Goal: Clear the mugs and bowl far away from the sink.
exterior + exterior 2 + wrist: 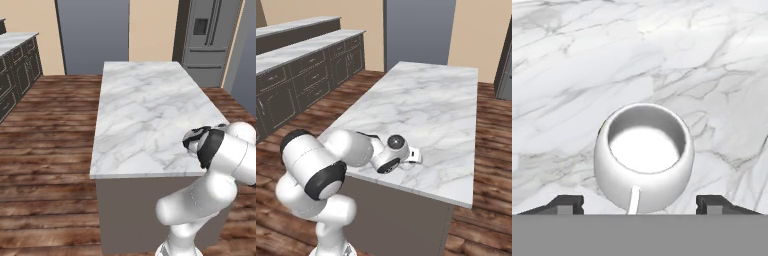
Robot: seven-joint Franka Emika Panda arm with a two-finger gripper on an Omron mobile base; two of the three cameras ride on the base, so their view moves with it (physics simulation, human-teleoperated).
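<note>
A squat white mug (643,160) stands upright on the marble island counter (572,75), its whitish inside facing the hand camera and its handle turned toward the hand. My gripper (639,204) is open, with one dark fingertip (567,202) on each side of the mug and a small gap between each tip and the mug's wall. In the base views the hand (199,141) (394,152) hangs low over the near end of the island (142,115) (426,110) and hides the mug. The bowl and the sink are out of view.
The island's near edge (145,176) lies just under the arm. Dark cabinets (301,85) line the left wall, and a steel fridge (210,35) stands at the back right. Wooden floor (45,150) surrounds the island.
</note>
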